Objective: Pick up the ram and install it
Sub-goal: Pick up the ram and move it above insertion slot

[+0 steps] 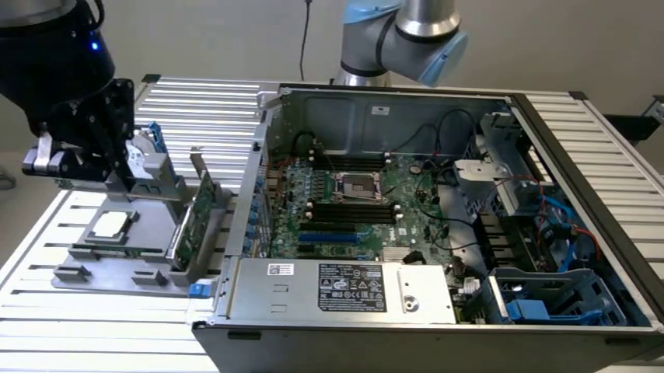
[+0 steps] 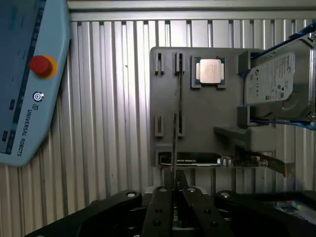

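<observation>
Grey tray (image 2: 207, 113) lies beneath my claw (image 2: 173, 190), and the wrist view has my fingers (image 2: 160, 207) pressed together on the ram (image 2: 174, 148), a thin stick seen edge-on, with a silver processor (image 2: 210, 70) and a hard drive (image 2: 274, 79) sitting in the tray. The exterior view adds the open computer case (image 1: 436, 217), well apart from my claw (image 1: 83, 167) at that view's left.

Ribbed metal tabletop (image 1: 207, 101) carries an open computer case (image 1: 363, 116) mid-surface, a grey parts tray (image 1: 151, 233) toward its edge at the exterior view's left, and a teach pendant (image 2: 29, 84).
</observation>
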Robot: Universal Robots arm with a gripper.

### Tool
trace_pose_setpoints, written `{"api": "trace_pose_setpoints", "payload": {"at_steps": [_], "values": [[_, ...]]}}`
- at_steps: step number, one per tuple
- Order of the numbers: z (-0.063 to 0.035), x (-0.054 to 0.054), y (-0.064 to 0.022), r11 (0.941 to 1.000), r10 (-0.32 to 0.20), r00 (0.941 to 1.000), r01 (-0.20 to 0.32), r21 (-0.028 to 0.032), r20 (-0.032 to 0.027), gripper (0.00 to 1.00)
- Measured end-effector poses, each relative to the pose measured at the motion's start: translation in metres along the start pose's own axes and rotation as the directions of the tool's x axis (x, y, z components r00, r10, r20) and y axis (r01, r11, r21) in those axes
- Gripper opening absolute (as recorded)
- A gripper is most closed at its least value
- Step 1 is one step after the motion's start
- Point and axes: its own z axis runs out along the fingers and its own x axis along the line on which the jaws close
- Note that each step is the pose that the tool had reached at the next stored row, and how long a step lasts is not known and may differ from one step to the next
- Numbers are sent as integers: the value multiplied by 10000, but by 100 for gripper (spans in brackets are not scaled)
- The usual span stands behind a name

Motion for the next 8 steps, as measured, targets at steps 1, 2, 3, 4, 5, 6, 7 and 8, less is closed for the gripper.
{"api": "trace_pose_setpoints", "payload": {"at_steps": [1,2,3,4,5,6,7,8], "values": [[-46,-5,-42,10000,0,10000,0,1,1,14],[-96,-10,-87,10000,1,10000,-1,1,2,14],[-143,-14,-130,10000,0,10000,0,1,2,14],[-191,-19,-173,10000,-1,10000,1,-1,0,14],[-237,-24,-215,10000,0,10000,0,0,1,14],[-284,-28,-258,10000,1,10000,-1,-1,1,14],[-331,-33,-300,10000,1,10000,-1,-2,1,14],[-379,-38,-343,10000,1,10000,-1,-3,1,14]]}}
